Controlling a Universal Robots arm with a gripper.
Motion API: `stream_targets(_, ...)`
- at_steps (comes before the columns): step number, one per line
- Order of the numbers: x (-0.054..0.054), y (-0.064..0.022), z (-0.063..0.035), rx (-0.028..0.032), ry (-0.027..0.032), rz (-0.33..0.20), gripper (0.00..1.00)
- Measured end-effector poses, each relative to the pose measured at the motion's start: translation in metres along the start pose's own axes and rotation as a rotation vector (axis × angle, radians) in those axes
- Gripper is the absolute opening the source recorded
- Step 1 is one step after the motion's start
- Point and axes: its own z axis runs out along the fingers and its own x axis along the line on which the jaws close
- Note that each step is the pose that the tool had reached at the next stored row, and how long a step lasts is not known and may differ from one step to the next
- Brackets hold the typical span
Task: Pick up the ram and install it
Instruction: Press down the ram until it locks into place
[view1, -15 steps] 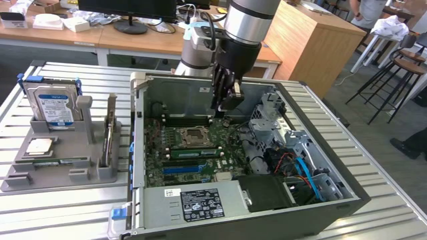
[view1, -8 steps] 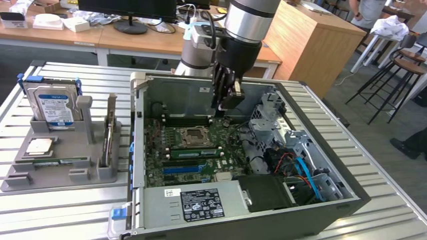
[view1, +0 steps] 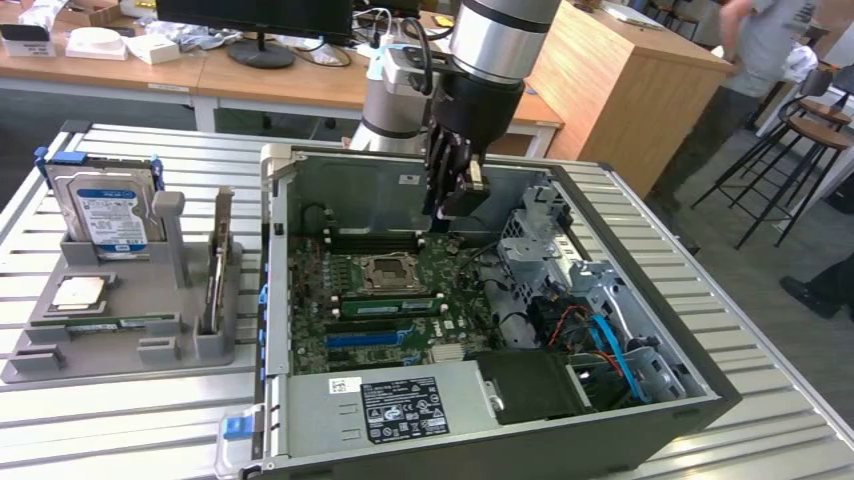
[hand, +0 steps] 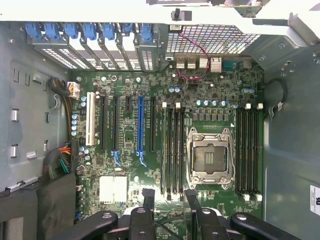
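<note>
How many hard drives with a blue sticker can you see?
1. The hard drive stands upright in the grey holder at the exterior view's left, beside the open computer case. More could be hidden inside the case.

A silver table (view1: 120, 420) of ribbed metal slats carries everything. A grey moulded holder (view1: 134, 290) sits flat on it toward the exterior view's left. Just beside that, filling the middle and the exterior view's right, an open computer case (view1: 587, 425) lies on its side, reaching close to the table's near edge.
</note>
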Motion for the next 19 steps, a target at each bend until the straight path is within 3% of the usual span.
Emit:
stream_targets(8, 0.0, 0.0, 0.0, 0.0, 0.0, 0.0, 0.35)
stream_targets(9, 0.0, 0.0, 0.0, 0.0, 0.0, 0.0, 0.23)
stream_targets(11, 0.0, 0.0, 0.0, 0.0, -0.0001, 0.0, 0.11)
stream_targets(19, 0.0, 0.0, 0.0, 0.0, 0.0, 0.0, 0.1)
